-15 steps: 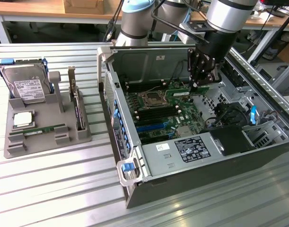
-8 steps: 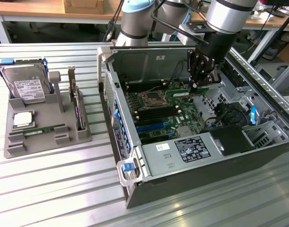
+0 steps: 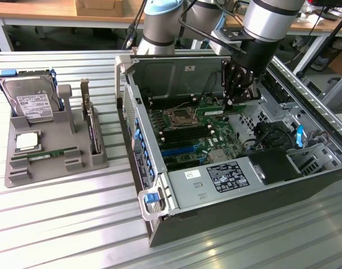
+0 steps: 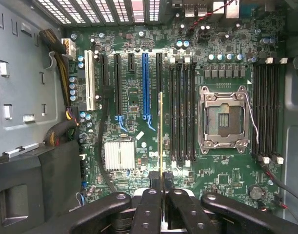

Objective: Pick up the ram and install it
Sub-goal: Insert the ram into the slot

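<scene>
I count two ram sticks: one pinched edge-on in my claw, one well off on the grey tray. One hard drive, one expansion card.

Open computer case on slatted table; grey tray beside it holds hard drive, processor chip, expansion card.

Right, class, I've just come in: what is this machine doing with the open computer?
A robot arm's hand is shut on a thin green memory stick, holding it edge-on above the motherboard inside the open computer case. The stick hangs near the long black memory slots beside the empty processor socket, not yet seated. On the exterior view's left, a grey tray holds a hard drive and a second memory stick.
</scene>
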`<state>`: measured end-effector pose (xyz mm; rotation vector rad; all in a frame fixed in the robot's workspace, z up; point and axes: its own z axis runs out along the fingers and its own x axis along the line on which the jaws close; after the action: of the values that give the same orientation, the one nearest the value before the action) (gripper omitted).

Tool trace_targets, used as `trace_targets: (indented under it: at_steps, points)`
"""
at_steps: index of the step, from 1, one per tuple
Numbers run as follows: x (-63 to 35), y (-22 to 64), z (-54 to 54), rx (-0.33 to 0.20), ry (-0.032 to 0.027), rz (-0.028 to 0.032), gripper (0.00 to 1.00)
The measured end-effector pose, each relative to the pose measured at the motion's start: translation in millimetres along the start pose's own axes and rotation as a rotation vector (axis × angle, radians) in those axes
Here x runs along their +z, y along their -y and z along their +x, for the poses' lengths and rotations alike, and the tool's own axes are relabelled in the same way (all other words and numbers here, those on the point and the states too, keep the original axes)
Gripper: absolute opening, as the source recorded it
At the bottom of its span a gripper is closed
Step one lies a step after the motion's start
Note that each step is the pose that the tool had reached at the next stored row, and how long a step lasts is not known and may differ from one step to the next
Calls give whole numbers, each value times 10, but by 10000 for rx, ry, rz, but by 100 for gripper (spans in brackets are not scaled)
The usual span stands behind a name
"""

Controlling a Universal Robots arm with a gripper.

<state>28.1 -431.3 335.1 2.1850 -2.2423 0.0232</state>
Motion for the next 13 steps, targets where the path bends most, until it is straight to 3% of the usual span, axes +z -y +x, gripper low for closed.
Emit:
trace_targets:
  at_steps: [13]
  points:
    - [49, 0, -1, 0, 0, 0, 12]
